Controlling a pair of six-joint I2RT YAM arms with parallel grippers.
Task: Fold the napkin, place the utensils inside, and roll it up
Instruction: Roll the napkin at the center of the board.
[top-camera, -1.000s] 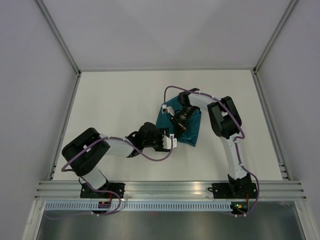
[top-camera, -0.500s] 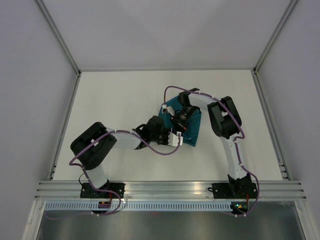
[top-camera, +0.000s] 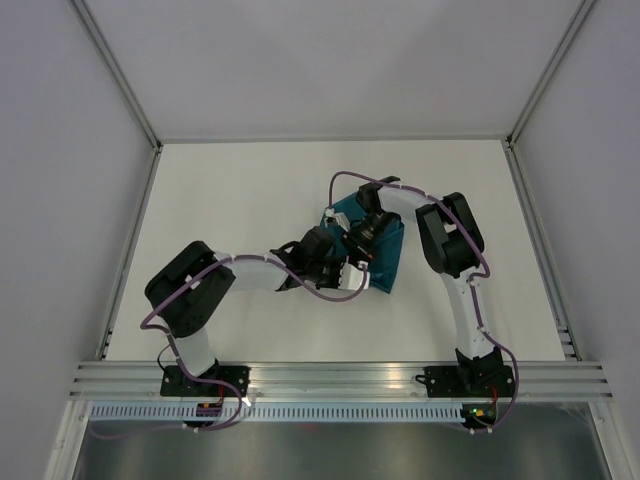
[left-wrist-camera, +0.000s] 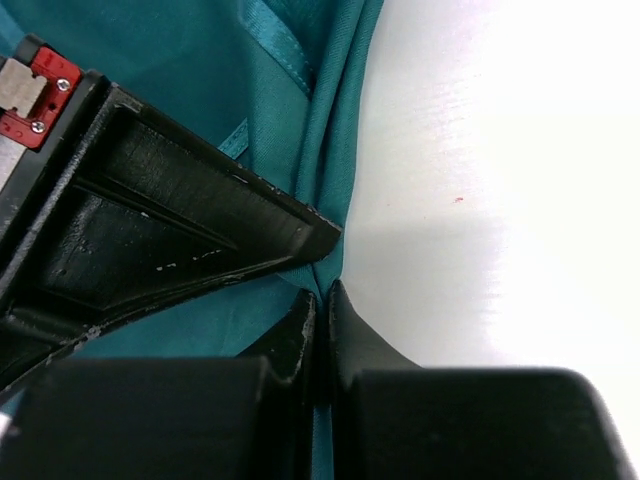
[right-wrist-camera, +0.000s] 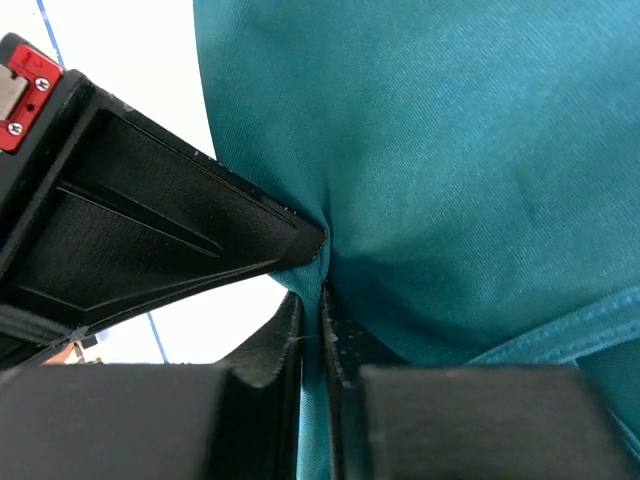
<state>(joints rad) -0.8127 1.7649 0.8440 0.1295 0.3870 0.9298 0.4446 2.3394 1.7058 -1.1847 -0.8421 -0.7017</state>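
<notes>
At table (top-camera: 240, 190) centre, left gripper (left-wrist-camera: 322, 292) clamped tight on napkin (top-camera: 388, 258) edge. Right gripper (right-wrist-camera: 322, 268) likewise closed, pinching bunched napkin right beside the left. Risk: thin pinch slips free, or uneven pull between arms skews fold.

**Teal napkin (left-wrist-camera: 180, 60) on a white table (top-camera: 250, 200)**

The napkin is plain blue-green and faintly shiny; its stitched hem band (left-wrist-camera: 280, 45) looks a shade lighter. Over the napkin the left gripper (left-wrist-camera: 322, 292) and the right gripper (right-wrist-camera: 315, 268) are black, each with a small red block (left-wrist-camera: 35, 85). The arms (top-camera: 455, 290) are white and black, trailing purple cables (top-camera: 487, 265).
</notes>
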